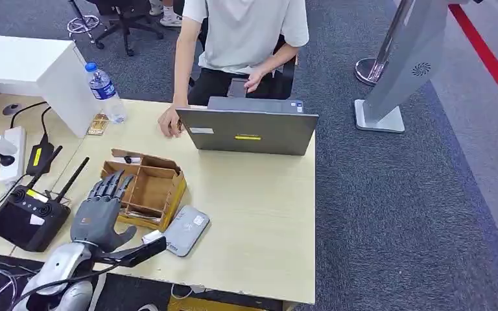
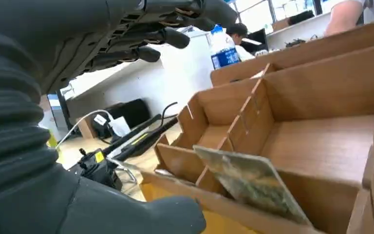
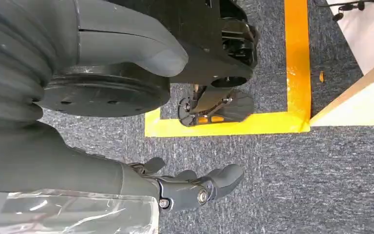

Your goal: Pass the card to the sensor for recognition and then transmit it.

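Beside the cardboard box (image 1: 148,188), the left hand (image 1: 100,207) hovers spread, holding nothing

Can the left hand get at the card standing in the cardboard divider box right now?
Probably yes: the left hand hovers open beside the cardboard divider box, and the card leans in an open-topped compartment, uncovered.

On the table (image 1: 259,214) the divided box (image 1: 148,188) sits near the front edge, with the sensor (image 1: 187,230) just beside it on its right. A card (image 2: 253,183) stands tilted in one near compartment. Behind — toward the person (image 1: 240,39) — sits the laptop (image 1: 249,129); the bottle (image 1: 106,92) stands left of it, the remote controller (image 1: 29,214) left of the box.
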